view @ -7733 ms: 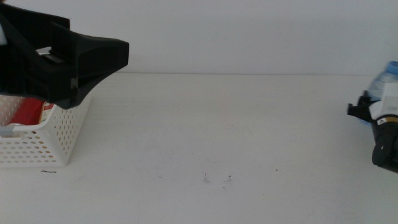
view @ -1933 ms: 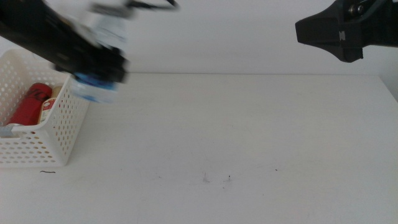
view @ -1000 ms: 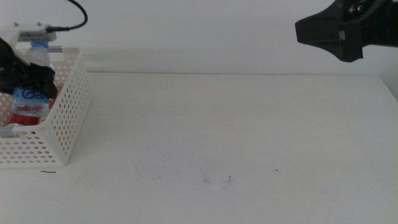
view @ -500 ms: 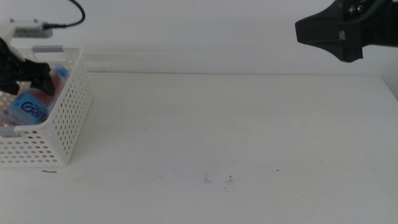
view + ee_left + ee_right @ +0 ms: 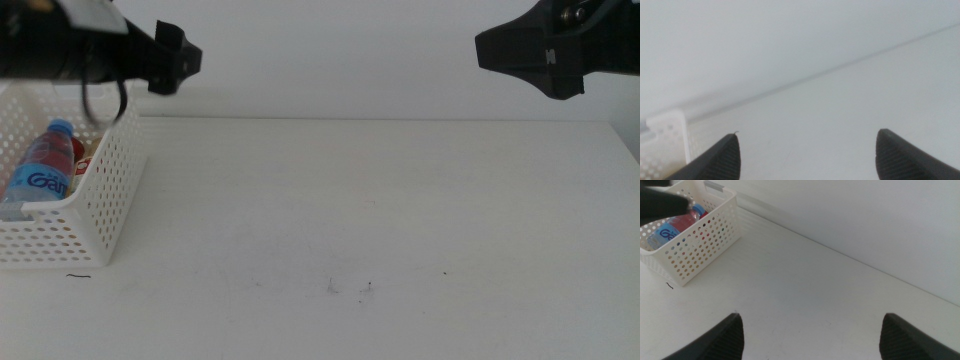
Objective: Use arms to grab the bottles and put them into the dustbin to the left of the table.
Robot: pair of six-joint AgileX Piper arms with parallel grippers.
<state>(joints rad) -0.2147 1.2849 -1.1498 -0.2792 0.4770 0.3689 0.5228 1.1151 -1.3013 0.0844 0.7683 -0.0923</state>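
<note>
At the table's [image 5: 380,220] left edge we see the white perforated dustbin [image 5: 95,215]. The water bottle [image 5: 38,170] with its blue cap and blue label lies tilted inside it, and beside the bottle we make out a bit of red, though we cannot tell whether it is the can or a label. In the right wrist view the same bottle [image 5: 675,225] shows through the basket's [image 5: 700,242] holes.

Above the dustbin's far right corner hangs the left gripper [image 5: 165,62], raised off the table. In its own wrist view we see the left gripper [image 5: 807,152] with its two dark jaws set wide apart and nothing between them, only bare tabletop and a corner of the basket [image 5: 667,130].

Over the table's far right corner the right gripper [image 5: 530,55] hangs high. In its wrist view the right gripper [image 5: 810,332] likewise has its jaws spread wide and holds nothing.
</note>
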